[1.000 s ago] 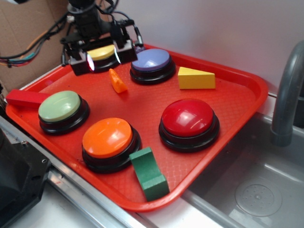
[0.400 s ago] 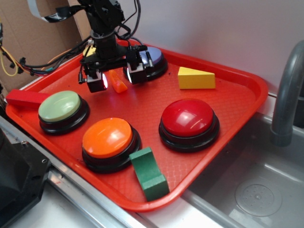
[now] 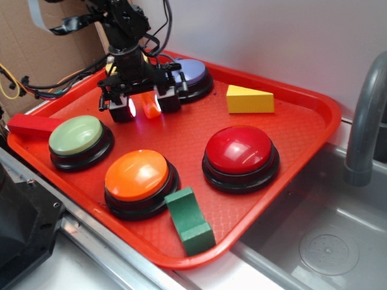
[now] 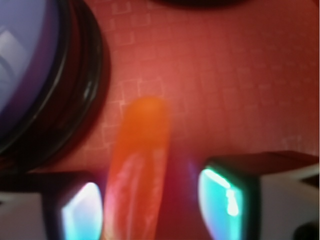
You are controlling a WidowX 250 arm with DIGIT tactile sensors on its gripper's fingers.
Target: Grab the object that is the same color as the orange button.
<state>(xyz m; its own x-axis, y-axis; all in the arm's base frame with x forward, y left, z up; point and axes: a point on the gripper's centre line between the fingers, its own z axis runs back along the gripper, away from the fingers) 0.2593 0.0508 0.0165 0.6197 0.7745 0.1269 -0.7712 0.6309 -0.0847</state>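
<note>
The small orange wedge-shaped object (image 3: 150, 104) lies on the red tray (image 3: 290, 121) at the back left, beside the purple button (image 3: 192, 74). My gripper (image 3: 145, 104) is down around it, open, one finger on each side. In the wrist view the object (image 4: 137, 165) stands between the glowing pads (image 4: 82, 212), closer to the left one, with a gap to the right pad. The orange button (image 3: 136, 175) sits at the tray's front left, well apart from the gripper.
A green button (image 3: 76, 136), a red button (image 3: 239, 150), a yellow cheese wedge (image 3: 249, 99), a green block (image 3: 190, 220) and a red block (image 3: 33, 125) lie on the tray. A grey sink (image 3: 326, 241) with a faucet (image 3: 366, 121) is at the right.
My gripper has come forward from over the yellow button and dropped down around the orange object, its fingers now straddling it. The object has not moved.
</note>
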